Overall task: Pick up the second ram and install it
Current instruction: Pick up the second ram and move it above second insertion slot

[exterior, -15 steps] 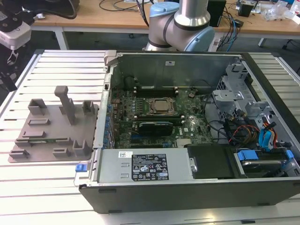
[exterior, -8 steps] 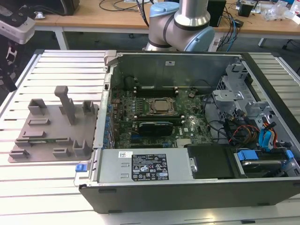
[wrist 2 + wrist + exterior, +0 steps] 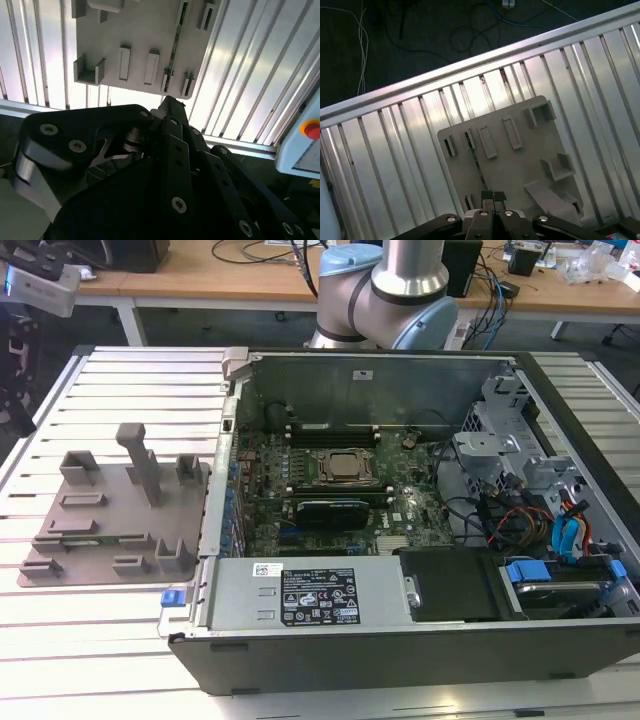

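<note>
The second ram (image 3: pixel 476 161) is a thin green stick standing on edge in a slot of the grey holder tray (image 3: pixel 520 165). In the second wrist view the ram (image 3: pixel 174 45) stands in the same tray (image 3: pixel 135 30). My gripper (image 3: pixel 493 196) hangs well above the tray, its fingertips together and in line with the near end of the stick, apart from it and with nothing held. The second wrist view has the gripper's black body and its tip (image 3: pixel 170 104) over the tray's edge. In the exterior view the tray (image 3: pixel 110 520) lies at the exterior view's left of the open computer case.
The open computer case (image 3: pixel 400 640) holds the motherboard with the CPU socket (image 3: pixel 345 468) and black slot rails (image 3: pixel 330 495) beside it. The ribbed metal table (image 3: pixel 130 390) runs under everything. The arm's base (image 3: pixel 385 290) stands behind the case. Dark floor with cables (image 3: pixel 420 35) lies beyond the table edge.
</note>
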`<state>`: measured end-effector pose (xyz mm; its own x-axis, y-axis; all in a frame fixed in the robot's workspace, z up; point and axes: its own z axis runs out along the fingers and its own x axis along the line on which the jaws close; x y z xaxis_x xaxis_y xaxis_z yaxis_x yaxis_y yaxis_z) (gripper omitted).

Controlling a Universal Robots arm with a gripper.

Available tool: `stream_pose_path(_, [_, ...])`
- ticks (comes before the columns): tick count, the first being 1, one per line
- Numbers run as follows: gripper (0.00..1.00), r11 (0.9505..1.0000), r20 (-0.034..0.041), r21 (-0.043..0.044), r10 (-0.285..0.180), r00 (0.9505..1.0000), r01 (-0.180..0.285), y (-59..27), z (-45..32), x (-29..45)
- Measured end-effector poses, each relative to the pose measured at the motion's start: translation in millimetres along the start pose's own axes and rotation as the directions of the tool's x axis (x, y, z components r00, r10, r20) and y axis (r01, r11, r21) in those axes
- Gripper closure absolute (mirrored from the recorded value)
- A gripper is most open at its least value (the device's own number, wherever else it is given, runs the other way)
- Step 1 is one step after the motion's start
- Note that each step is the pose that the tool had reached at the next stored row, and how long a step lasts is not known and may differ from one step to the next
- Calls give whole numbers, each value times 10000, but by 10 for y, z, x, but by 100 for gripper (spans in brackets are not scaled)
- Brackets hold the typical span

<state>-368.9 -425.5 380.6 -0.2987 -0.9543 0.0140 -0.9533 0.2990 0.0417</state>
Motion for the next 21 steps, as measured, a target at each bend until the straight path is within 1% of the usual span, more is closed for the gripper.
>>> stream_pose_path(1, [90,9996,-12,4,-297,9996,297,0,0,0])
stream_pose_path(3, [90,9984,-24,7,-565,9984,565,0,0,0])
stream_pose_path(5, [90,9960,-38,11,-892,9960,892,0,0,0])
stream_pose_path(6, [90,9931,-50,14,-1173,9931,1173,0,0,0])
stream_pose_path(8, [90,9897,-61,16,-1431,9897,1431,0,0,0])
stream_pose_path(10, [90,9821,-81,19,-1881,9821,1881,0,0,0])
stream_pose_path(11, [90,9799,-86,20,-1994,9799,1994,0,0,0])
stream_pose_path(12, [90,9757,-95,20,-2190,9757,2191,0,0,0])
stream_pose_path(15, [90,9569,-128,23,-2904,9568,2904,0,0,0])
stream_pose_path(17, [90,9488,-139,23,-3159,9487,3160,0,0,0])
stream_pose_path(18, [90,9399,-151,23,-3413,9398,3414,0,0,0])
stream_pose_path(20, [90,9183,-177,21,-3958,9182,3959,0,0,0])
stream_pose_path(21, [90,9096,-186,20,-4155,9094,4156,0,0,0])
